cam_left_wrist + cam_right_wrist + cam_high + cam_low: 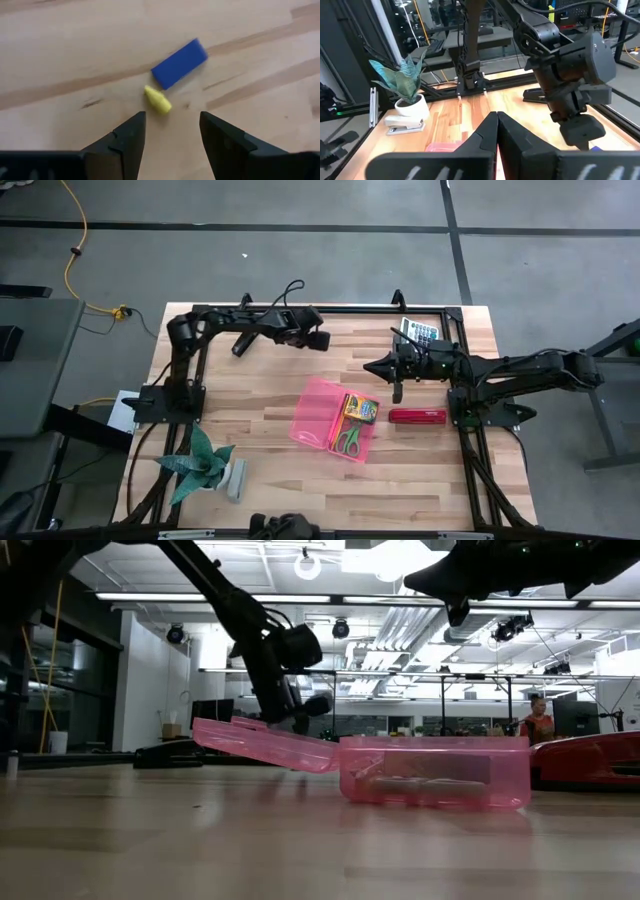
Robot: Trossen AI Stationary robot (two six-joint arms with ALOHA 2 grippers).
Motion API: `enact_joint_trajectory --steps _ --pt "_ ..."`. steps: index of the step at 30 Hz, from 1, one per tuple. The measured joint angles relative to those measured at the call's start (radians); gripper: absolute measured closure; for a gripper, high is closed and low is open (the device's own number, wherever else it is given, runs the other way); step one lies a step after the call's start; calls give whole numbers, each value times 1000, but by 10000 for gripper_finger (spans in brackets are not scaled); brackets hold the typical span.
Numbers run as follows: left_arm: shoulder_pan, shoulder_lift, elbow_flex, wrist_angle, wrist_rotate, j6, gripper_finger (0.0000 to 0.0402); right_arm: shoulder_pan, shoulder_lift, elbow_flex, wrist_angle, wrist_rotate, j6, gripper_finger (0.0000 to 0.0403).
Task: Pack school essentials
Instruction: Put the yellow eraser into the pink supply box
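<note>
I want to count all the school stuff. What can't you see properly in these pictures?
- Pink case, low view: tinted wall blurs its contents.
- Blue eraser and yellow piece: seen clearly only in the left wrist view, hidden under the left gripper from above.
- Calculator, high view: partly covered by the right arm.
- Scissors, crayon box: too small for detail.
</note>
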Motion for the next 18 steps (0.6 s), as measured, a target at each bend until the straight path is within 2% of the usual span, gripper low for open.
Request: enact_joint_trajectory --steps 7,13,18 --pt "10 41 2 12 14 -44 245 0 0 0 -1 6 -2 403" --pt "16 44 2 8 -44 -72 286 0 0 0 -1 6 -2 403" --pt "39 51 2 15 -40 -74 321 0 0 0 -1 6 0 403"
